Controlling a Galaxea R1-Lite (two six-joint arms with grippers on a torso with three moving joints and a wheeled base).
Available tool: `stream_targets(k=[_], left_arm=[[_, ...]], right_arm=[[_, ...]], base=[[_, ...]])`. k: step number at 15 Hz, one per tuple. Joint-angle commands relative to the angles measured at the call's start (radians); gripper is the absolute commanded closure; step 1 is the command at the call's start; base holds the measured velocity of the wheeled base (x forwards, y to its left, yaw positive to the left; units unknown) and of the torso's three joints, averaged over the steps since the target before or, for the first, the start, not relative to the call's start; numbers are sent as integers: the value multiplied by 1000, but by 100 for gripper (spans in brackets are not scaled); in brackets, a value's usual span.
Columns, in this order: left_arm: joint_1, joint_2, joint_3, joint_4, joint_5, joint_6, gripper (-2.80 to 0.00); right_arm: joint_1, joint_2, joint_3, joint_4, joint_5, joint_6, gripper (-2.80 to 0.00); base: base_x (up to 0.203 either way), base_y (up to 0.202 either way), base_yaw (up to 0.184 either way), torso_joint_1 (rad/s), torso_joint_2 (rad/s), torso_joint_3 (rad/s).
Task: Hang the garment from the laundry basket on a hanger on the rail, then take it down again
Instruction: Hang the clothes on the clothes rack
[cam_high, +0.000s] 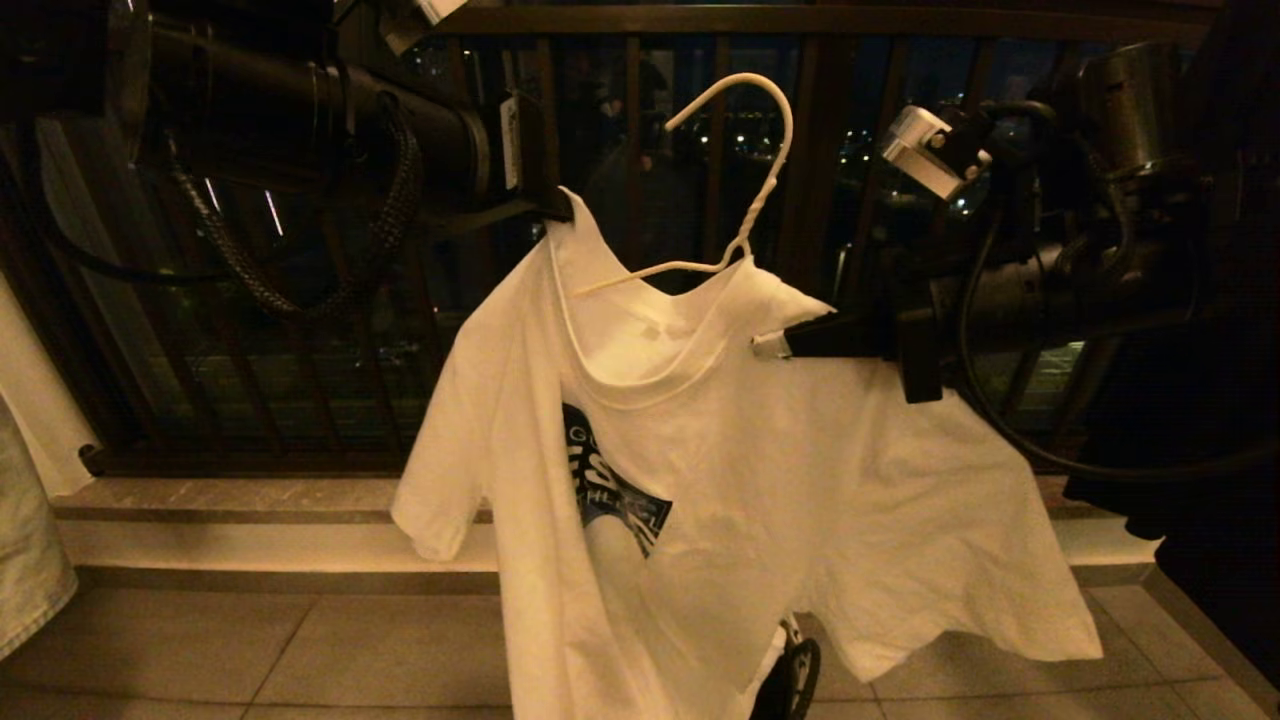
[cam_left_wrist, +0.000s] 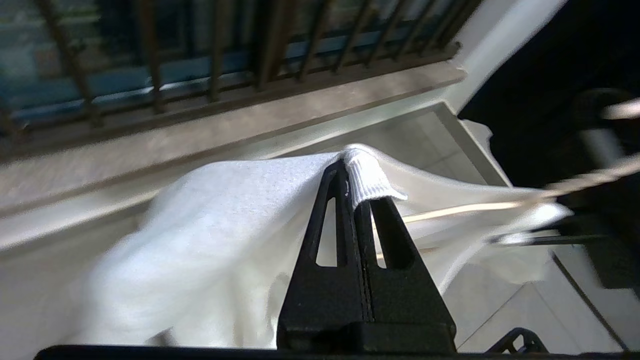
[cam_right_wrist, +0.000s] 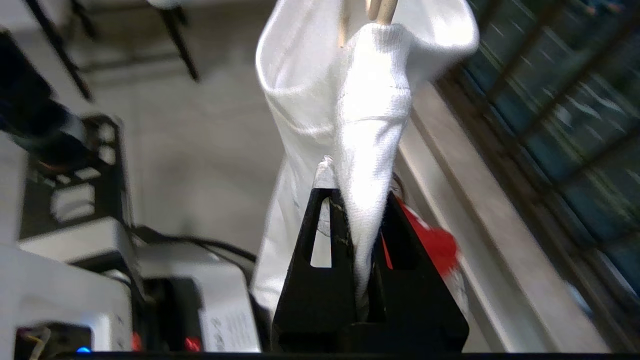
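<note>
The white garment (cam_high: 700, 450) with its dark blue chest print hangs spread in the air between my two grippers. The thin white wire hanger (cam_high: 745, 170) sits in its neck opening, with the hook standing free above. My left gripper (cam_high: 555, 208) is shut on the ribbed collar at one shoulder; the left wrist view shows that gripper (cam_left_wrist: 356, 185), the garment (cam_left_wrist: 200, 225) and the hanger's wire (cam_left_wrist: 465, 211). My right gripper (cam_high: 765, 345) is shut on the other shoulder; in the right wrist view the garment (cam_right_wrist: 320, 90) is bunched between this gripper's (cam_right_wrist: 357, 192) jaws. The rail and the laundry basket are out of view.
A dark brown railing (cam_high: 640, 120) of vertical bars stands behind the shirt, above a stone ledge (cam_high: 230, 495) and tiled floor (cam_high: 300, 650). A pale cloth (cam_high: 25, 540) hangs at the left edge. A black loop (cam_high: 800, 675) shows below the shirt. Something red (cam_right_wrist: 440, 245) lies below my right gripper.
</note>
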Motion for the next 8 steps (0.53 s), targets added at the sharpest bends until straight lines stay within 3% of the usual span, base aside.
stream_targets(k=[1,4,6,8], left_arm=[[-33,6,1,-8,3,-2,0],[-102,8,2,-10,4,-19,0],[-147,6,3,-5,28,-28,0],[-178,9,10,-5,112,-44,0]], right_arm=[[1,11,138,-250,32,63,0],[1,11,258,-526,56,213,0],[2,11,288,-574,59,242,0],[1,-18,293,-580,58,255,0]], base=[[0,0,0,0,0,0],[0,0,0,0,0,0],[0,0,0,0,0,0],[0,0,0,0,0,0]])
